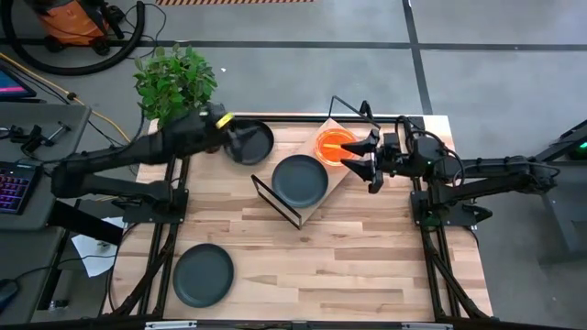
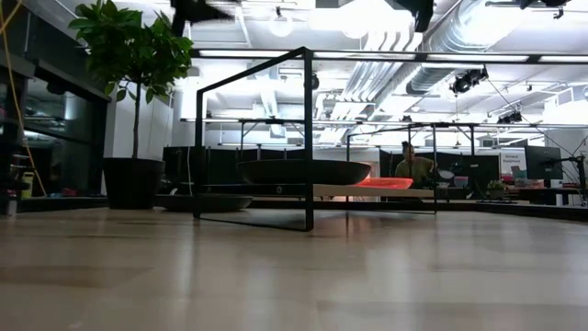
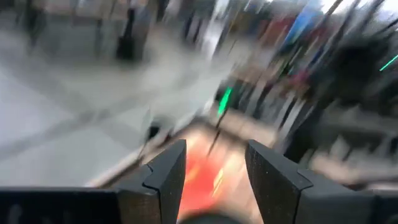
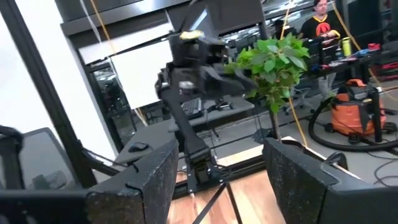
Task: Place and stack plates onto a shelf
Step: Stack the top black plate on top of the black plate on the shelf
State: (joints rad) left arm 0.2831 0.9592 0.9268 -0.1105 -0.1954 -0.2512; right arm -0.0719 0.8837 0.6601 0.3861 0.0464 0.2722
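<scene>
The shelf stands slantwise at the table's far middle, on its black wire frame. A dark grey plate lies flat on the board and also shows in the low view. Orange plates lie beside it toward the board's far end. A second grey plate rests on the table by the far edge. A third lies near left. My left gripper is open, high over the second plate's left rim. My right gripper is open, high over the orange plates' right side.
A potted plant stands at the far left corner, close behind my left arm. The shelf's looped wire ends rise at both short sides. Bare tabletop lies at the near middle and right.
</scene>
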